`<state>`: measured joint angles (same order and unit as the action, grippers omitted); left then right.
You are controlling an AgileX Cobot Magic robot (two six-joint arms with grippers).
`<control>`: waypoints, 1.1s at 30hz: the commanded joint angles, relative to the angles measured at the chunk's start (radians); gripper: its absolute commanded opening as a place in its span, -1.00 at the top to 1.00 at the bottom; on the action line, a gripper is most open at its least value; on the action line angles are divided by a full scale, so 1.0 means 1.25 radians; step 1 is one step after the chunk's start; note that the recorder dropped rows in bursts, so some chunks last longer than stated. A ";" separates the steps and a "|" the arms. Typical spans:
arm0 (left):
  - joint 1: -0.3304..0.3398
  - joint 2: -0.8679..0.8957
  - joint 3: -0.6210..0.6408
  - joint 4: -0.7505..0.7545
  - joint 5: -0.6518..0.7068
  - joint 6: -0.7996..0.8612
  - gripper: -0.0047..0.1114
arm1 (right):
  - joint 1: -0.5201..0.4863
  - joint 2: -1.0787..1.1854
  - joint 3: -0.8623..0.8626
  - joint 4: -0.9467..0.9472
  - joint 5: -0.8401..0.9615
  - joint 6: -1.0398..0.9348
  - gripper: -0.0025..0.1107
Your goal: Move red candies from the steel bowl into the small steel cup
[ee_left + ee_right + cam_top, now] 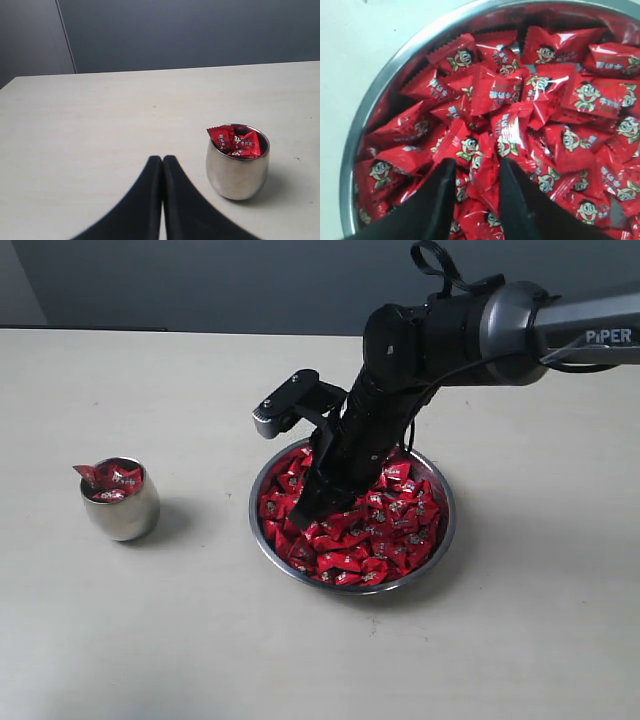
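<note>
The steel bowl (451,523) sits mid-table, heaped with red candies (392,522). My right gripper (303,516) reaches down toward the pile on the bowl's left side. In the right wrist view its two black fingers (442,190) are just above the red candies (560,100) inside the steel bowl (375,100), a narrow gap apart, with nothing gripped between them. The small steel cup (122,510) stands at the left, holding a few red candies (112,480). My left gripper (162,159) is shut and empty, held up well back from the small steel cup (237,172).
The pale tabletop (200,640) stretches all around the bowl and the cup, with a dark wall behind it. The right arm's black links (450,330) hang over the bowl's far side. The left arm does not show in the exterior view.
</note>
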<state>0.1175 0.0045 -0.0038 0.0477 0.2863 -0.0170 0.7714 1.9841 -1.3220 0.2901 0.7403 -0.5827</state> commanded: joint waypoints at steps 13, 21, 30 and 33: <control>0.000 -0.004 0.003 -0.002 -0.001 -0.002 0.91 | -0.001 0.052 -0.008 -0.008 0.007 -0.002 0.42; 0.000 -0.004 0.003 -0.002 -0.001 -0.002 0.91 | -0.001 0.071 -0.008 -0.002 0.007 -0.002 0.42; 0.000 -0.004 0.003 -0.002 -0.001 -0.002 0.91 | -0.001 0.071 -0.008 -0.002 0.006 -0.002 0.90; 0.000 -0.004 0.003 -0.002 -0.001 -0.002 0.91 | -0.001 0.071 -0.008 -0.002 0.004 -0.002 0.97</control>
<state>0.1175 0.0045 -0.0038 0.0477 0.2863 -0.0170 0.7714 2.0686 -1.3285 0.2878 0.7410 -0.5827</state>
